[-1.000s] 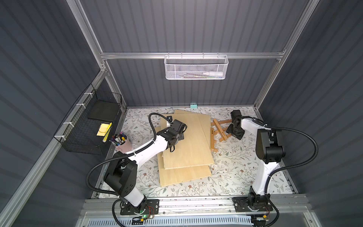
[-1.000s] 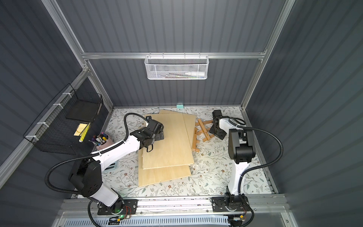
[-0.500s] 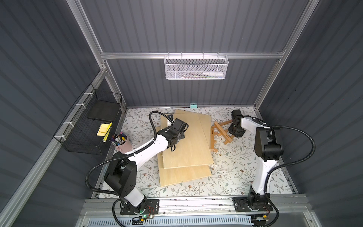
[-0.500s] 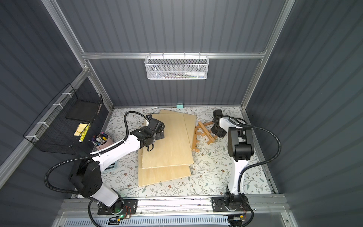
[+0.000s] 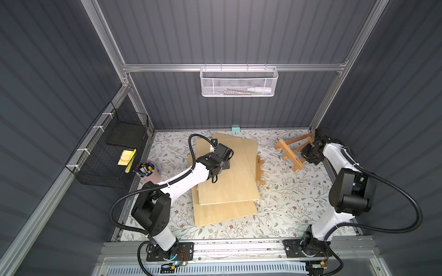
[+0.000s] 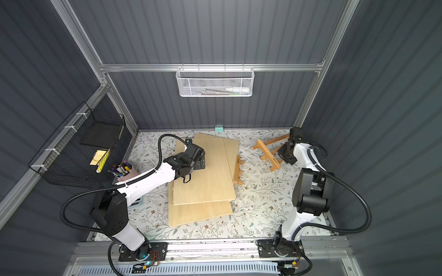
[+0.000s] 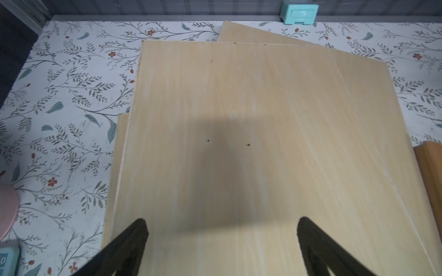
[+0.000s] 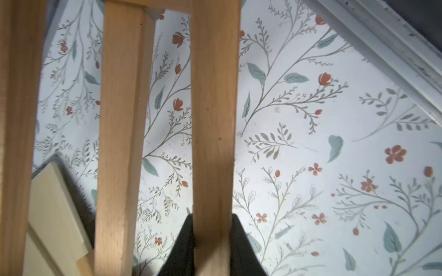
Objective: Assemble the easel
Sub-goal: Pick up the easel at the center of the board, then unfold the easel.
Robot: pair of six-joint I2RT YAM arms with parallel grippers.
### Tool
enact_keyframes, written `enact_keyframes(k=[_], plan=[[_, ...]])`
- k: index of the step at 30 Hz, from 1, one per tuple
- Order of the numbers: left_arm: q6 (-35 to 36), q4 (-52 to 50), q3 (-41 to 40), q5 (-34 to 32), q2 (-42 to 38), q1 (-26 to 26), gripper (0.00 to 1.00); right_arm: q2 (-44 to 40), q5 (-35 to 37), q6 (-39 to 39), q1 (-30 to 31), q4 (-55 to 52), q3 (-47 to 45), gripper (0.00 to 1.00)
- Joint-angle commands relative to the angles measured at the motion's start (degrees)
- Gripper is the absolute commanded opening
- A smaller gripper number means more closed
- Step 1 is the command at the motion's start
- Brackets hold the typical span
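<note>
Wood sits tight between my right fingers [image 8: 181, 248]: they are squeezed on one leg of the easel [image 5: 290, 155]. The easel is near the far right corner of the flowery worktop [image 5: 287, 203], with its other bars reaching toward the middle. My left fingers [image 7: 129, 246] are spread wide and hold nothing. They hover over the flat wooden boards [image 5: 227, 184]. One small wooden piece [image 5: 259, 172] lies just beside the boards, on the side nearest the easel.
</note>
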Motion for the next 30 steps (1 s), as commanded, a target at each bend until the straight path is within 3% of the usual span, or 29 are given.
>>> enact_keyframes(k=[1,4,7,12,16,20,23,30], plan=[[5.7,4.4,1.9,7.8,0.1,-1.1,0.99,-3.3,-6.6,-2.9,0.1,-3.8,0.7,0.09],[9.1,14.5,-1.3,24.2,-2.0,-1.4,0.99,-5.2,-12.9,-2.4,0.1,-2.5,-0.6,0.09],[8.1,26.4,-4.8,40.3,-3.1,-1.5,0.99,-6.3,-20.0,-0.7,0.9,-0.5,-1.4,0.07],[3.1,37.2,-5.7,51.1,0.1,-1.9,1.0,-9.2,-21.4,2.0,5.3,3.6,-2.8,0.07],[0.1,45.2,-5.6,54.4,1.8,-2.0,0.99,-11.1,-20.8,4.3,9.6,6.1,-3.8,0.07],[-0.1,46.0,-2.8,58.1,4.3,-2.2,0.99,-12.4,-19.7,7.5,12.3,7.3,-4.7,0.06],[-0.6,47.0,-3.3,58.2,4.7,-2.3,0.99,-13.4,-21.0,10.9,13.2,10.5,-6.4,0.06],[-1.5,49.5,-4.8,56.0,4.4,-2.3,0.99,-12.9,-22.7,10.3,15.6,9.0,-5.0,0.06]])
